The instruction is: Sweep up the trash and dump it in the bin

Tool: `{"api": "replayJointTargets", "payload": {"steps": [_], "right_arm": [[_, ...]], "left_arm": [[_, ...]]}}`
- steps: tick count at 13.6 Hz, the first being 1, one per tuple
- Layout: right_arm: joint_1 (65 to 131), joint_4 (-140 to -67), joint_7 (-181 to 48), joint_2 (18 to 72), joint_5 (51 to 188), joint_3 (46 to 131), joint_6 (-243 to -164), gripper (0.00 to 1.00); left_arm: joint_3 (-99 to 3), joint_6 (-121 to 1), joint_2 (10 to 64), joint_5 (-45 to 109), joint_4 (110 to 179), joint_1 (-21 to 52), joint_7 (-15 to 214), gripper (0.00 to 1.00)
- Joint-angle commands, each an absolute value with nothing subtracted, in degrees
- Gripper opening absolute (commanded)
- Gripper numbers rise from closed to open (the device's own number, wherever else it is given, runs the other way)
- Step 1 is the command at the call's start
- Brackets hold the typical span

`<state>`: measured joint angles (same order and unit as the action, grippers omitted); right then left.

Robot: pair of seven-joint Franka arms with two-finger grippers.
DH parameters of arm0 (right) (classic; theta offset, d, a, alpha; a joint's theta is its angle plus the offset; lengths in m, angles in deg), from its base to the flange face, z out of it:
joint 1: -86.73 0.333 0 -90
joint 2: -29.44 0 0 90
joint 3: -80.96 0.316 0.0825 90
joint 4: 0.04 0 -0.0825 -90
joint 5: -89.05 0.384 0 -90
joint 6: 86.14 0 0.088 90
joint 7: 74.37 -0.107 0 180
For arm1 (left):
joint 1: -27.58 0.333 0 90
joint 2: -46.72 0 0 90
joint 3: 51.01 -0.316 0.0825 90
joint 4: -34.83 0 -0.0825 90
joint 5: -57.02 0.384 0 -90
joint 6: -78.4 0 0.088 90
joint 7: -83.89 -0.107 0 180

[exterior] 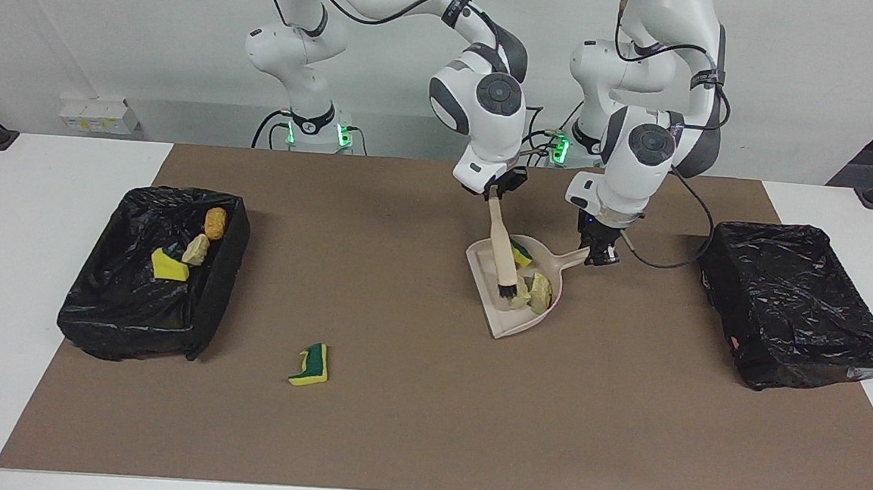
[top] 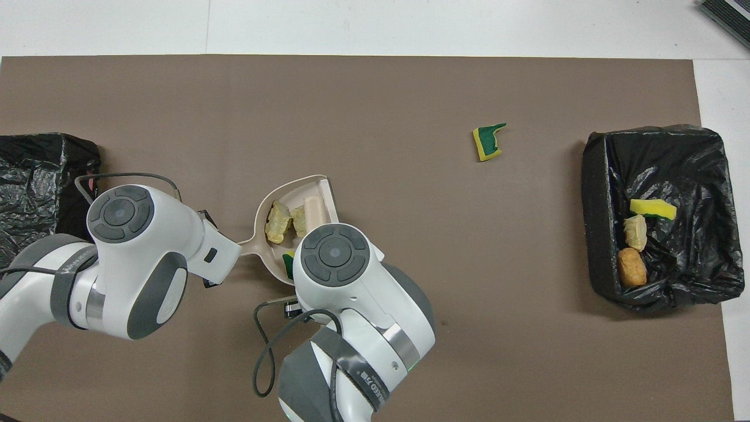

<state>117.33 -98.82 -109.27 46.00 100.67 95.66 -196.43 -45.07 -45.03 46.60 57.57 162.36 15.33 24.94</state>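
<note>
- Trash is lying in three places: three scraps (exterior: pixel 529 281) are sitting in the dustpan (exterior: pixel 504 321), three more (exterior: pixel 192 249) are resting in the bin (exterior: pixel 98 323) at the right arm's end, and one sponge piece (exterior: pixel 310 364) is lying on the mat (exterior: pixel 395 424), apart from both.
- Right gripper (exterior: pixel 497 193) is clamping the brush (exterior: pixel 503 253), whose bristles are standing inside the dustpan beside the scraps.
- Left gripper (exterior: pixel 601 256) is gripping the dustpan handle.
- Second bin (exterior: pixel 796 312) is sitting at the left arm's end.
</note>
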Motion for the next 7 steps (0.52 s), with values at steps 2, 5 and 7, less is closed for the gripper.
{"api": "replayJointTargets", "payload": {"steps": [2, 5, 7], "right_arm": [[113.54, -99.09, -104.80, 44.55, 99.69, 95.90, -196.44, 0.00], [108.11, -99.71, -96.80, 45.17, 95.06, 95.63, -195.39, 0.00], [101.01, -99.19, -93.90, 46.83, 87.06, 95.72, -195.82, 0.00]], "left_arm": [[-45.65, -46.75, 47.77, 56.93, 163.85, 14.75, 25.80, 0.00], [-45.65, -46.75, 47.77, 56.93, 163.85, 14.75, 25.97, 0.00], [-45.65, -46.75, 47.77, 56.84, 163.85, 14.75, 26.24, 0.00]]}}
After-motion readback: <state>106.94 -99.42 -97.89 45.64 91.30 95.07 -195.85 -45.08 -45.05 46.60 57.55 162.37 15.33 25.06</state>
